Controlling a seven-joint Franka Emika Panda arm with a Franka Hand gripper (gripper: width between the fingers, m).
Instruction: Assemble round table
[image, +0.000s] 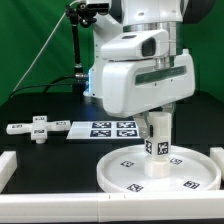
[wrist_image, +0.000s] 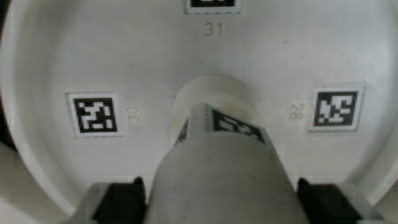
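Jaws clenched on the short white cylindrical plastic post (image: 157, 138), upright at the exterior frame's lower right; its long axis points straight down at the middle of the large white rimmed round disc (image: 115, 168), touching or nearly so.

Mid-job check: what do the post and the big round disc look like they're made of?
The post looks like rigid white plastic, matte, with even colour and a printed tag stuck on. The round disc is probably the same white plastic: smooth with a soft sheen, a moulded raised rim, and square tags on its face.
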